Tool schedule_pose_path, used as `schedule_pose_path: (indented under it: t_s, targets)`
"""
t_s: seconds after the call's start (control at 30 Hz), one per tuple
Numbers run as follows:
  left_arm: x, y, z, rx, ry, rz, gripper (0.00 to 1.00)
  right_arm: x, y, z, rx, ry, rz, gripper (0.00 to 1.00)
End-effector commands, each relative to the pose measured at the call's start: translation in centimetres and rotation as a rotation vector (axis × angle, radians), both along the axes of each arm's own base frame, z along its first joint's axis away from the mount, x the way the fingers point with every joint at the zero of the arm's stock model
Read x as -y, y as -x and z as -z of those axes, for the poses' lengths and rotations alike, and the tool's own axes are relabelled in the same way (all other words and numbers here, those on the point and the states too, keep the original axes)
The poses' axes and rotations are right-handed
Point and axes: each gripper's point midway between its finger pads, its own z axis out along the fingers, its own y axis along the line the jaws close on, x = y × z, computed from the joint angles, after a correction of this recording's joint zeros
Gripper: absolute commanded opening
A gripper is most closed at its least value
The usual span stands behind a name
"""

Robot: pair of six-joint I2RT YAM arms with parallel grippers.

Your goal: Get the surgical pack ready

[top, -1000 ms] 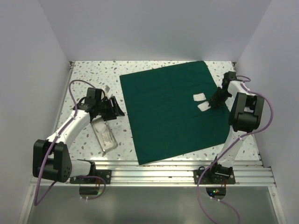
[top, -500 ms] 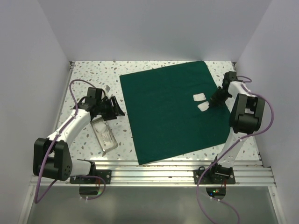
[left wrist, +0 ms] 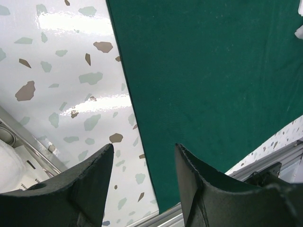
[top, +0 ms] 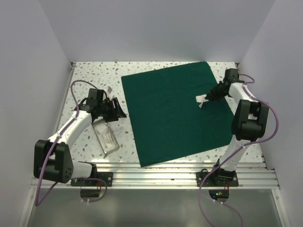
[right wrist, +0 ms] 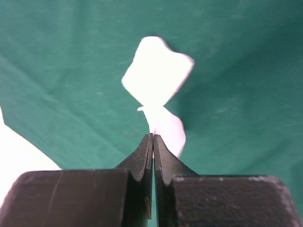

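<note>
Seeing nearest, on the table's (top: 85, 75) left, a clear packet (top: 105, 136), contents not telling. Holding the left gripper (left wrist: 144, 153) spread just beyond, beside the surgical pack (top: 170, 113), spreading flat mid-table. Farther right, pinching 1 white pad (right wrist: 168, 130) with the right gripper (right wrist: 153, 138) pressed together, showing clearly only from the wrist, a 2nd pad (right wrist: 156, 71) lying behind.

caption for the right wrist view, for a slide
Right arm's fingers pinched shut on a white pad over the dark green cloth.
</note>
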Motion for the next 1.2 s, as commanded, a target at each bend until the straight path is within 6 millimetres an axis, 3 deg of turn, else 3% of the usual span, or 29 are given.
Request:
schedule_pose_path:
  t_s: [0.0, 0.23, 0.37, 0.6, 0.7, 1.17]
  targets:
    - [0.5, -0.4, -0.5, 0.030, 0.006, 0.034, 0.58, -1.4, -3.1, -4.3, 0.136, -0.049, 0.014, 0.00]
    - [0.5, -0.5, -0.4, 0.027, 0.007, 0.025, 0.58, -2.5, -5.4, -5.8, 0.180, -0.082, 0.018, 0.00]
    - [0.5, -0.5, -0.3, 0.022, 0.013, 0.019, 0.58, -2.3, -6.5, -4.7, 0.172, -0.077, 0.015, 0.00]
    - [0.4, -0.3, -0.1, 0.012, 0.011, 0.006, 0.58, -1.9, -7.8, -0.9, 0.159, -0.065, 0.015, 0.00]
    - [0.5, -0.1, 0.1, 0.003, 0.017, 0.003, 0.58, -1.3, -7.5, 0.3, 0.129, -0.066, 0.026, 0.00]
    - [0.6, -0.1, 0.1, 0.008, 0.031, -0.003, 0.58, 0.7, -5.7, 0.1, 0.087, -0.026, 0.009, 0.00]
